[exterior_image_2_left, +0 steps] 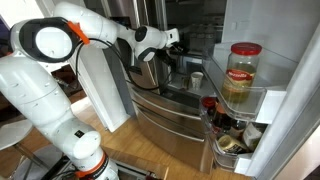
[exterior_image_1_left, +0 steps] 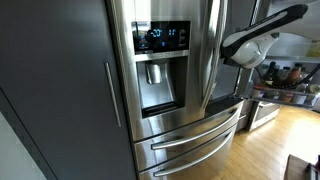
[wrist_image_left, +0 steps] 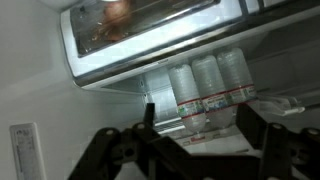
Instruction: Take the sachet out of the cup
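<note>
Pincer (wrist_image_left: 197,113) gapes wide near small pale cup (exterior_image_2_left: 197,78).

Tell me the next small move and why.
Probably shift the gripper toward the cup seen in an exterior view. The wrist view shows the jaws open and facing only bottles; neither the cup nor the sachet is framed there yet.

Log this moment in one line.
arm: in open fridge | gripper: open, empty | ahead: bottles | cup: inside, apart from gripper | sachet: not visible
</note>
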